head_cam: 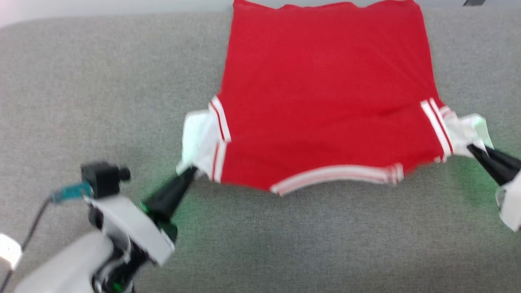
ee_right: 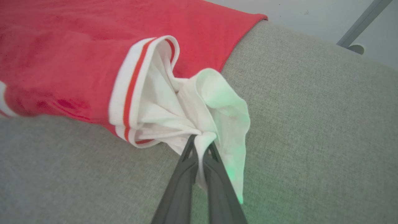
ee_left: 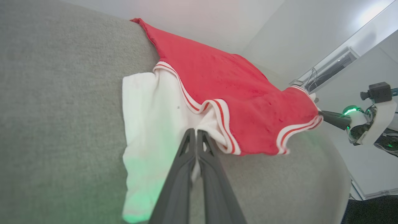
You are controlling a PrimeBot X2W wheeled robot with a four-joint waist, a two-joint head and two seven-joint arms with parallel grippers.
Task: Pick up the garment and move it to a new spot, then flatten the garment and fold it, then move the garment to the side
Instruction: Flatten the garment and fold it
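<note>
garment (head_cam: 325,101) stretched out, red side up, near end held up off grey cushion (head_cam: 101,81); far hem at cushion's far edge, cut off by head view's top | left gripper (head_cam: 191,171) pinched tight on left sleeve (ee_left: 149,118) | right gripper (head_cam: 472,148) clamped on bunched right sleeve (ee_right: 192,105), its body cut off at frame side | bare cushion on garment's left and near side

Pale forearm (head_cam: 61,264), white wrist bracket (head_cam: 130,228), black camera (head_cam: 101,178), teal plug (head_cam: 70,193), black tapered gripper fingers (head_cam: 171,193)
</note>
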